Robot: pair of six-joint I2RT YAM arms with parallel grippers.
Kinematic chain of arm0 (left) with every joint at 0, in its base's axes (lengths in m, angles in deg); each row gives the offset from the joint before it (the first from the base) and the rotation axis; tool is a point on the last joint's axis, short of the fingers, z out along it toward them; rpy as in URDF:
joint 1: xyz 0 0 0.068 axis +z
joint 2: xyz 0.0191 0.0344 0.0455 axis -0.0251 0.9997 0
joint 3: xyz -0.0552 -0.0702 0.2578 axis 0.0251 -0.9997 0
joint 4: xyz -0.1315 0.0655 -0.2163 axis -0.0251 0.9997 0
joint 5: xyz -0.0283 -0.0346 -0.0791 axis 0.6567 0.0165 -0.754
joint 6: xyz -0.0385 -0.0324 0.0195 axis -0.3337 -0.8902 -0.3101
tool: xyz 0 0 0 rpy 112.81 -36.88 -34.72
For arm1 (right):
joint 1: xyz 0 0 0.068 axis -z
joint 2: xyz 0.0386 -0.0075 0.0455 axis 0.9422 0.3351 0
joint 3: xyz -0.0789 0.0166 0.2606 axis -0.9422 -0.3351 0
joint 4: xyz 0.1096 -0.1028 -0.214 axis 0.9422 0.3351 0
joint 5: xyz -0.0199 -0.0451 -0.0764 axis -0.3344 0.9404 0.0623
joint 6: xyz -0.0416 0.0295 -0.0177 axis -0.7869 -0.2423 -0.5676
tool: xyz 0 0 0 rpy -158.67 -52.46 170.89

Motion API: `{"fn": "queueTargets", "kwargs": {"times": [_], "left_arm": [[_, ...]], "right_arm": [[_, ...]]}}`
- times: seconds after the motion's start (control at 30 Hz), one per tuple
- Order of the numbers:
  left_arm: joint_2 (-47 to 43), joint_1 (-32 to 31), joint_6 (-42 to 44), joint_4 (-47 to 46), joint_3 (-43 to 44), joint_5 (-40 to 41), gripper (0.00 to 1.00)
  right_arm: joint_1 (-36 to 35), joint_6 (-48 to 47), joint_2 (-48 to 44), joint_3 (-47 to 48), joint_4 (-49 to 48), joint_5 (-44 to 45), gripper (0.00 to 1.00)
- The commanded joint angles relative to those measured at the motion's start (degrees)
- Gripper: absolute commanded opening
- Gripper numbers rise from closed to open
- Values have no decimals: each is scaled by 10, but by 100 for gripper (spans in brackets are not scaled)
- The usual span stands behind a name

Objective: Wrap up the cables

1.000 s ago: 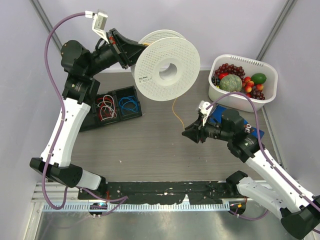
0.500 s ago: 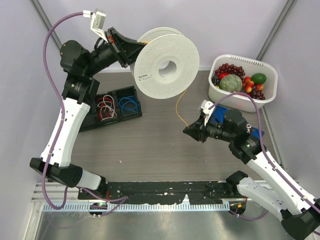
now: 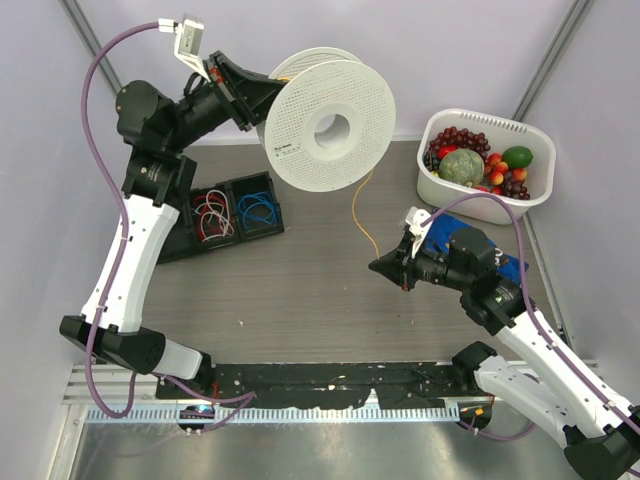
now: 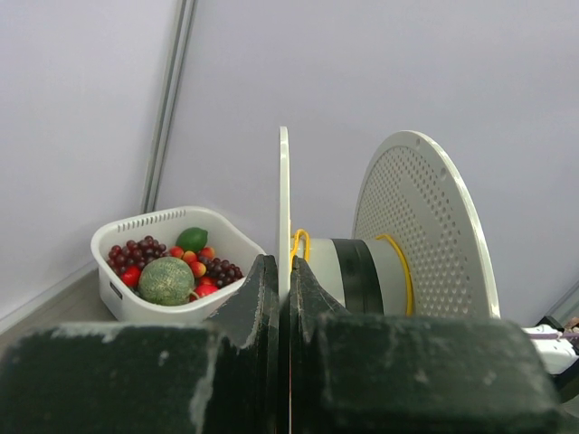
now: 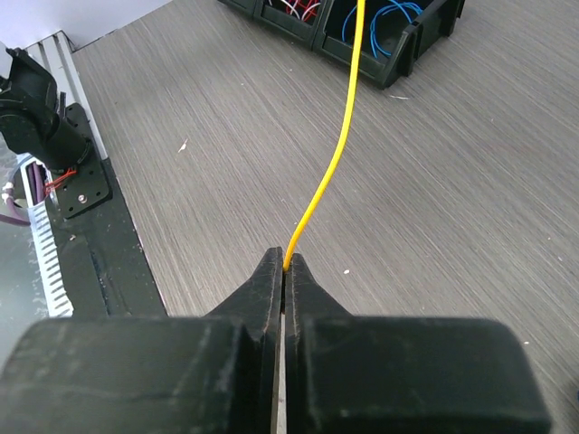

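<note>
Thin yellow-orange wire (image 3: 356, 208): a few turns on the hub of the spool, then one free strand dropping from the spool's underside to the right fingers, clear of the worktop (image 3: 300, 290).

Large white perforated plastic spool (image 3: 330, 125): held in the air above the far side of the worktop, flanges upright, bore facing the top camera.

Left fingers (image 4: 267, 282): shut on the edge of the spool's rear flange, thin white rim pressed between them.

Right fingers (image 5: 277, 271): closed to the tips, pinching the yellow-orange wire; well above mid-worktop, pointing left.

Black compartment box (image 3: 262, 232): on the worktop below the left arm; coil of blue wire (image 3: 258, 208) in the right compartment, red-and-white wire coils (image 3: 210, 215) in the left.

White plastic basket (image 3: 490, 123): far right corner, filled with grapes, a green melon-like ball and other small fruit.
</note>
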Motion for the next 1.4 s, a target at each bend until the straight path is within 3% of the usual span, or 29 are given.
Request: {"fn": "queueTargets", "kwargs": {"times": [0.0, 0.13, 0.27, 0.43, 0.77, 0.93, 1.17, 1.37], "left_arm": [[-9, 3, -16, -54, 12, 20, 0], [-16, 4, 0, -27, -2, 44, 0], [-29, 4, 56, 65, -22, 154, 0], [-26, -6, 64, 163, -40, 295, 0], [14, -92, 120, 329, -37, 519, 0], [35, -109, 131, 348, -66, 500, 0], [21, -146, 177, 335, -130, 443, 0], [-31, -162, 230, 292, -201, 341, 0]], "right_arm": [[0, 4, -4, 3, -36, 2, 1], [0, 2, -1, 9, -34, 7, 1], [-2, -38, 24, 36, 19, 11, 1], [-10, -109, 76, 125, 107, 58, 1], [-161, -349, 172, 308, 264, 180, 1], [-201, -425, 215, 385, 287, 203, 1], [-203, -422, 274, 478, 242, 224, 1], [-187, -396, 325, 537, 217, 243, 1]]}}
